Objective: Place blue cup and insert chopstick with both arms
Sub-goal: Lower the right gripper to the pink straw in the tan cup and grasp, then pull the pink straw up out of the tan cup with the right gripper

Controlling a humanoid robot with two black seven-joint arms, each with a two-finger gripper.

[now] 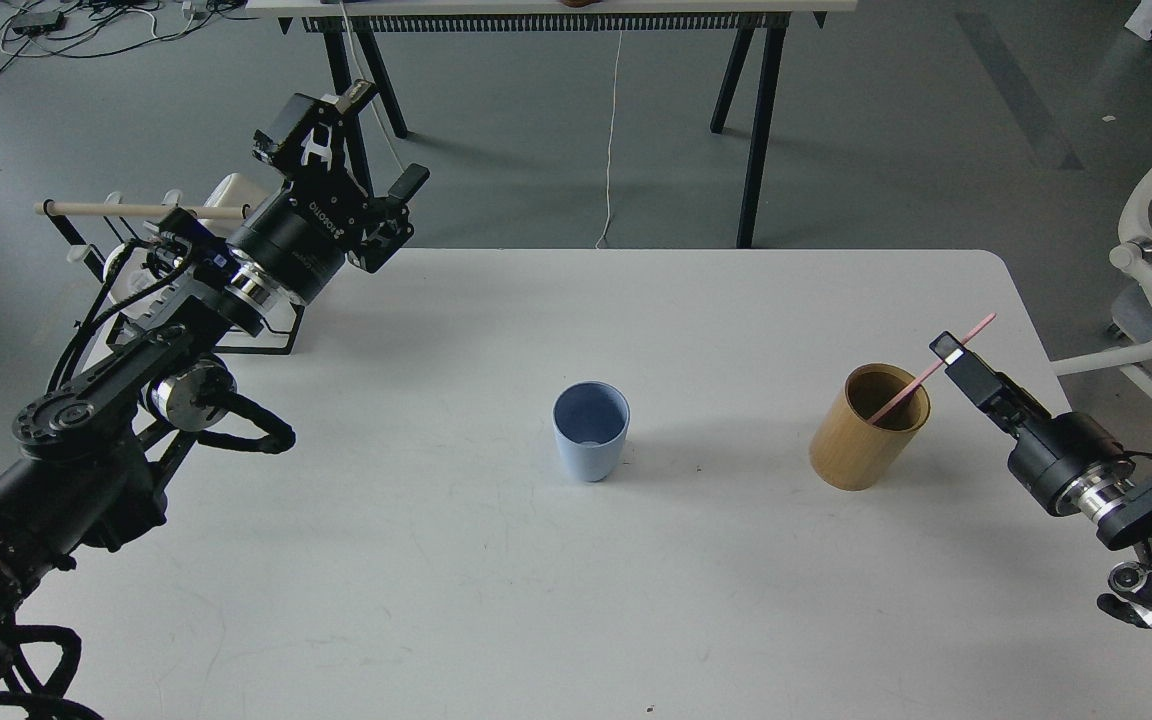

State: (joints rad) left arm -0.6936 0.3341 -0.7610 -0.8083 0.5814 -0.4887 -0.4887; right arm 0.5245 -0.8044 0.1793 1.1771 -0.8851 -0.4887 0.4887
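Head view, white table point(436, 600). Rack point(271, 325): black wire, far left edge, with a wooden dowel point(126, 209) across it, partly hidden by the left arm point(136, 360). Left gripper point(351, 140): fingers spread, empty, raised past the table's far left corner. Cup point(591, 430): pale blue, upright, mid-table, empty. Bamboo holder point(866, 427): right of the cup, well apart, holding the pink chopstick point(931, 369), which leans up to the right. Right gripper point(951, 350): seen edge-on just beside the stick's upper part; whether its fingers are parted or clamped cannot be judged.
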